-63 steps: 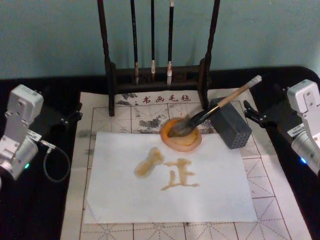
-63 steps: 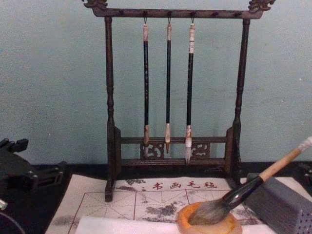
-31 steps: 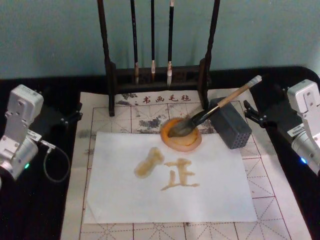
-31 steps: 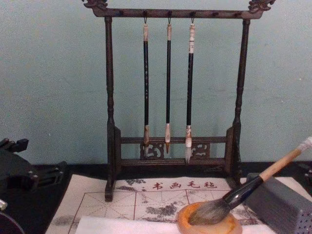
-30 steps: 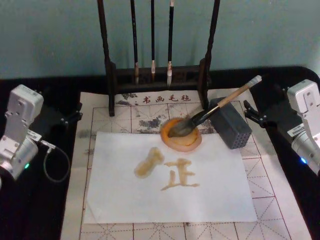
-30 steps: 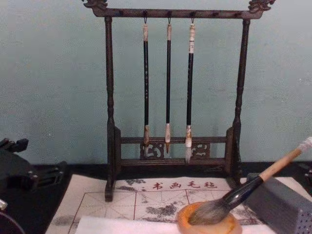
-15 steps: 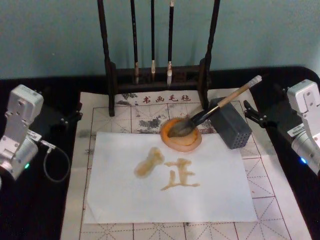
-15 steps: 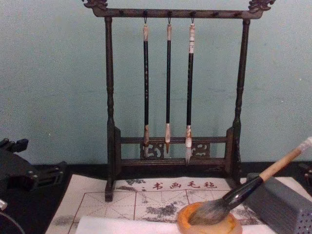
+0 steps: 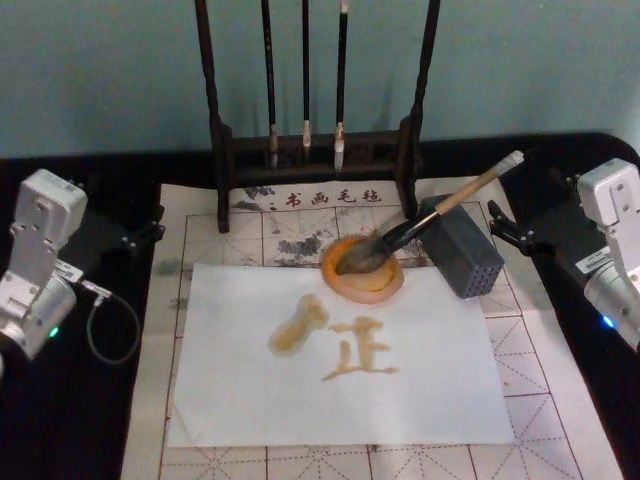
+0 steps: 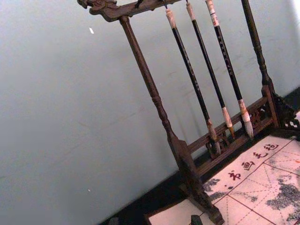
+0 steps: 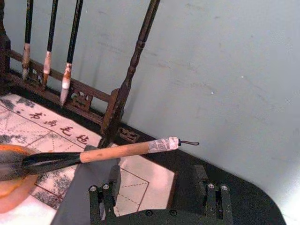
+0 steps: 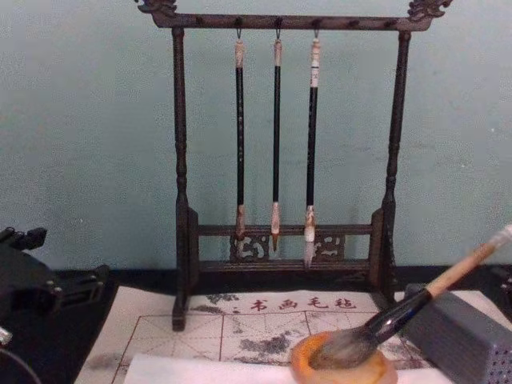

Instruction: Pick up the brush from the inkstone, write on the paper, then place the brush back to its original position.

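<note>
- now the big brush (image 9: 432, 213) lies with its grey bristles in the round orange-rimmed dish (image 9: 370, 292). its pale handle slopes up to the far right and rests on top of the grey block (image 9: 462, 256), which is just right of the dish.
- its white-wrapped end with the small loop sticks out past the block, touching nothing.
- the dish sits on the mat (image 9: 565, 400), right at the far edge of the white paper (image 9: 430, 390).
- the paper lies flat in the middle of the mat and bears tan strokes near its centre.
- the right gripper (image 9: 494, 224) hovers at the right side of the mat, near the brush's end but apart from it. its jaws stand wide with nothing between them.
- the left gripper (image 9: 154, 224) hangs at the left edge of the mat, well apart from the brush, its jaws also wide and empty.
- at the far side, a dark wooden rack (image 9: 215, 120) holds three thin brushes (image 12: 276, 136) hanging upright.
</note>
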Controlling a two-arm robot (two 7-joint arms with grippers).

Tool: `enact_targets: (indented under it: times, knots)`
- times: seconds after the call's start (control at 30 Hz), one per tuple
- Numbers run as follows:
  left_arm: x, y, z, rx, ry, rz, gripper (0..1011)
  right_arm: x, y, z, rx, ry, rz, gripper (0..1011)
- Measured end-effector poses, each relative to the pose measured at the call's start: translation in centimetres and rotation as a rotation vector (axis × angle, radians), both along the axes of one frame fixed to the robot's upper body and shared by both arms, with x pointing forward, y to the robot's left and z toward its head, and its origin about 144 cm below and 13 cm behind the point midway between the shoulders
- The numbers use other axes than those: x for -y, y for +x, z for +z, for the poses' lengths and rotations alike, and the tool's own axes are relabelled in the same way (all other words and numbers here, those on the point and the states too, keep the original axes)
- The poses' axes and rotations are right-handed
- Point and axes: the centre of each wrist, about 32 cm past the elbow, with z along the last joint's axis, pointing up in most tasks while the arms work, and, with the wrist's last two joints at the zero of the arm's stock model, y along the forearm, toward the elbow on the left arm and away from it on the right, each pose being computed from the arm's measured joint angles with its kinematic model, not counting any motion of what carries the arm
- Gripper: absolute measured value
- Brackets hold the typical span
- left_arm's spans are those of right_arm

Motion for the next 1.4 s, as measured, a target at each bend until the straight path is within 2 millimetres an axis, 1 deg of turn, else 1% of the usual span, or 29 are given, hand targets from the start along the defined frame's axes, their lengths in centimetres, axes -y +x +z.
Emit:
enact_targets:
  times: [0.13, 0.33, 0.43, 0.5, 0.57, 0.67, 0.73, 1.2, 1.4]
  knots:
    - [0.0, 0.0, 0.0, 0.000, 0.000, 0.000, 1001, 0.0, -0.1, 0.2, -0.007, 0.039, 0.008, 1000]
    - [0.0, 0.0, 0.0, 0.000, 0.000, 0.000, 1001, 0.1, -0.3, 0.8, -0.055, 0.166, 0.026, 1000]
    - [0.0, 0.0, 0.0, 0.000, 0.000, 0.000, 1001, 0.2, -0.2, 1.1, -0.097, 0.249, 0.032, 1002]
    - [0.0, 0.0, 0.0, 0.000, 0.000, 0.000, 1001, 0.3, 0.0, 1.3, -0.149, 0.365, 0.028, 1000]
    - [0.0, 0.0, 0.0, 0.000, 0.000, 0.000, 1001, 0.3, 0.1, 1.4, -0.160, 0.395, 0.026, 1000]
    - [0.0, 0.0, 0.0, 0.000, 0.000, 0.000, 1001, 0.2, 0.4, 1.6, -0.217, 0.537, 0.010, 1000]
    - [0.0, 0.0, 0.0, 0.000, 0.000, 0.000, 1001, 0.2, 0.5, 1.6, -0.236, 0.587, 0.004, 1002]
    - [0.0, 0.0, 0.0, 0.000, 0.000, 0.000, 1001, -1.0, 1.7, 1.7, -0.382, 0.949, -0.060, 1000]
    - [0.0, 0.0, 0.0, 0.000, 0.000, 0.000, 1001, -1.8, 2.1, 1.7, -0.408, 1.042, -0.089, 1000]
